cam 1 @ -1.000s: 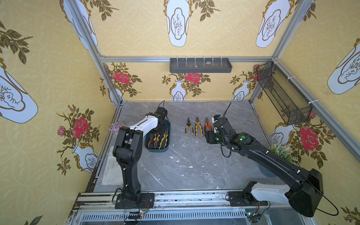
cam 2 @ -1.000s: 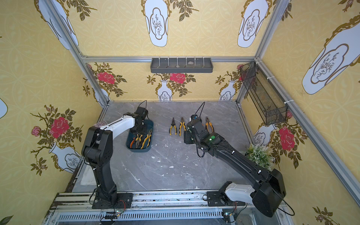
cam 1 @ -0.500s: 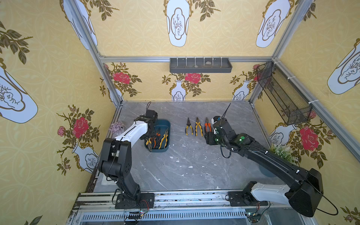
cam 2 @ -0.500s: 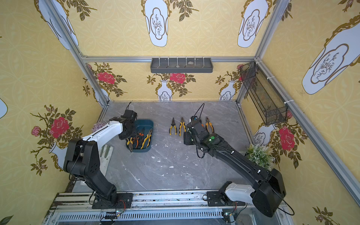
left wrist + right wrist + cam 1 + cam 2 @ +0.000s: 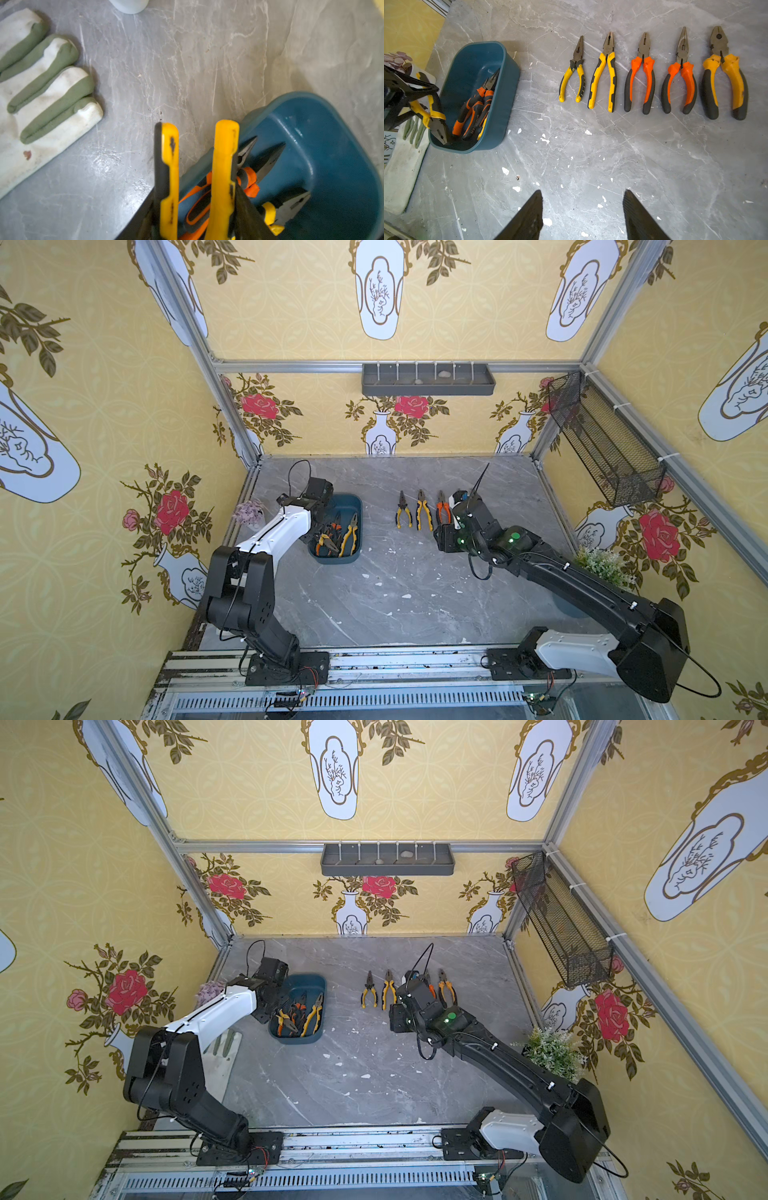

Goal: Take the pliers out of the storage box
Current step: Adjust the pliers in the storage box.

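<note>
Shifted from above the storage box to its left rim, the left gripper pinches yellow-handled pliers, nose down over the box's corner. More pliers lie inside. The right gripper, fingers spread, hovers right of the box near five laid-out pliers.

White-green glove flat on grey marble tabletop; wire basket on side wall.

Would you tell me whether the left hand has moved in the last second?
Yes. The left hand, holding yellow-handled pliers, has shifted from over the storage box to its rim nearest the left wall.
</note>
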`<state>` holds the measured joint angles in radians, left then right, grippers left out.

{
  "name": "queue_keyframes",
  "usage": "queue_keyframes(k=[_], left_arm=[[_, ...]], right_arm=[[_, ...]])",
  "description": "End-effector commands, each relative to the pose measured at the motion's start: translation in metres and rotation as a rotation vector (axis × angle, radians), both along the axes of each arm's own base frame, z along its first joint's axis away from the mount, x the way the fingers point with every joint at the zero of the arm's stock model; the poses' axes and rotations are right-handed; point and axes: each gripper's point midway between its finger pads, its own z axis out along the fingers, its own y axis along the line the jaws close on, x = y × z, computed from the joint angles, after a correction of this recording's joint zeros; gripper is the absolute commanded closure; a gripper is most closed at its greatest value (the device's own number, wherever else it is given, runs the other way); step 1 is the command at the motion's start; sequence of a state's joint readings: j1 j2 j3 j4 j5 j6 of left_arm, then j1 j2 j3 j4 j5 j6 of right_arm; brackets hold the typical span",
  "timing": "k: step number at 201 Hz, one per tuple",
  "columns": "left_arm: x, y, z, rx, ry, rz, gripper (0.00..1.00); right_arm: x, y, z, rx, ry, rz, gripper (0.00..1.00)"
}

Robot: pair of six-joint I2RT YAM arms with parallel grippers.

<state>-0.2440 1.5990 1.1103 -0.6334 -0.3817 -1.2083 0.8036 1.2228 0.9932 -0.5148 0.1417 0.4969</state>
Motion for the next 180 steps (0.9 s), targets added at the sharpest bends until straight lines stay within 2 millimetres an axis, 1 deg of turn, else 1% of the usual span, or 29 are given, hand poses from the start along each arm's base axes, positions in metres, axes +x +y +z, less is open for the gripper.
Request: queue_keyframes(k=[1,28,41,44,47,63,97,118,120,123,142,145,150,154,161,180], left_arm=[[-0.007,0.007,0.004,-0.074,-0.093,0.217,0.88],[-0.016,0.014,0.008,-0.13,-0.16,0.393,0.81],[-0.017,0.017,0.008,-0.128,-0.168,0.44,0.74],[-0.016,0.017,0.008,-0.126,-0.17,0.448,0.69],[-0.016,0.018,0.008,-0.121,-0.168,0.454,0.68],[-0.017,0.021,0.005,-0.094,-0.134,0.485,0.67],[-0.02,0.022,0.005,-0.022,-0.085,0.478,0.68],[-0.026,0.022,-0.002,0.003,-0.04,0.473,0.66],[-0.026,0.021,-0.003,0.004,-0.037,0.472,0.62],[-0.027,0.022,-0.004,0.006,-0.032,0.474,0.61],[-0.034,0.021,-0.007,0.015,-0.016,0.472,0.59],[-0.035,0.021,-0.008,0.016,-0.015,0.471,0.53],[-0.037,0.021,-0.007,0.02,-0.013,0.472,0.51],[-0.038,0.021,-0.008,0.022,-0.011,0.474,0.44],[-0.04,0.022,-0.008,0.025,-0.007,0.476,0.38],[-0.044,0.021,-0.01,0.03,0.001,0.47,0.37]], right_arm=[[0.003,0.005,0.001,0.029,-0.011,-0.006,0.38],[0.002,0.008,-0.003,0.034,-0.001,0.001,0.38],[0.002,0.009,-0.004,0.038,0.005,0.003,0.38],[0.002,0.01,-0.004,0.039,0.004,0.004,0.38],[0.002,0.01,-0.005,0.039,0.005,0.005,0.38],[0.001,0.011,-0.004,0.042,0.004,0.01,0.38],[-0.001,0.007,-0.005,0.038,0.001,0.004,0.38],[-0.002,0.005,-0.007,0.035,0.001,0.003,0.38],[-0.002,0.005,-0.007,0.037,0.0,0.001,0.38],[-0.003,0.005,-0.008,0.036,0.002,0.001,0.38],[-0.003,0.005,-0.008,0.037,0.002,0.0,0.38],[-0.003,0.005,-0.008,0.038,0.003,0.0,0.38],[-0.003,0.005,-0.008,0.04,0.0,-0.002,0.38],[-0.003,0.005,-0.008,0.041,0.001,-0.002,0.38],[-0.003,0.005,-0.008,0.042,0.0,-0.001,0.38],[-0.003,0.004,-0.007,0.042,-0.001,-0.002,0.38]])
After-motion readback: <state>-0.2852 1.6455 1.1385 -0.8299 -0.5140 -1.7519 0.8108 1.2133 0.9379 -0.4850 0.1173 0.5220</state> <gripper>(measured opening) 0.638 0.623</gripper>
